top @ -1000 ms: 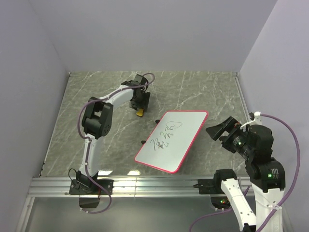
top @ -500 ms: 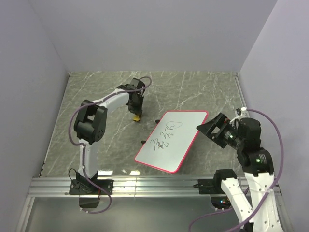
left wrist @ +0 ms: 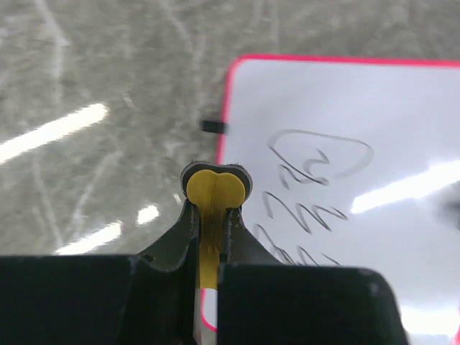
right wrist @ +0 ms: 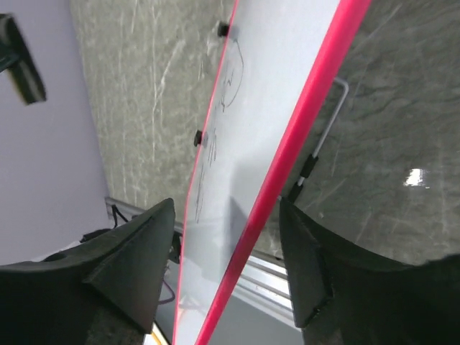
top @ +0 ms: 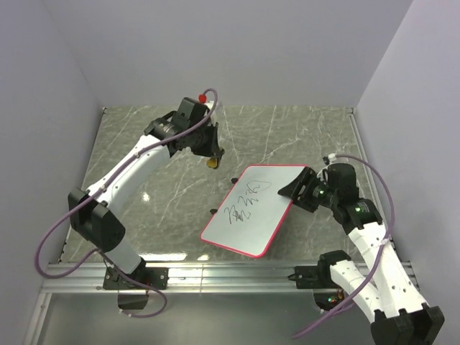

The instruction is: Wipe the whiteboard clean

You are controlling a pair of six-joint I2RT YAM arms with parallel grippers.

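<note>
The whiteboard (top: 255, 208) lies tilted on the table, white with a pink-red rim and dark scribbles; it also fills the right half of the left wrist view (left wrist: 338, 144). My left gripper (top: 209, 151) hovers just beyond the board's far left corner, shut on a yellow eraser (top: 212, 163) whose rounded end (left wrist: 214, 188) sticks out past the fingertips. My right gripper (top: 297, 188) straddles the board's right edge. In the right wrist view its gripper (right wrist: 226, 203) stands open, with the red rim (right wrist: 309, 108) between the jaws and a gap on each side.
A wire stand leg (right wrist: 330, 122) props the board from below. Small black clips (top: 234, 180) (top: 213, 210) sit along its left edge. An aluminium rail (top: 230, 277) runs along the table's near edge. Grey walls close in the back and both sides.
The left jaws closed on the eraser and the left arm stretched out, lifting it high. The right gripper swung left to the board's right edge, and its jaws narrowed.
</note>
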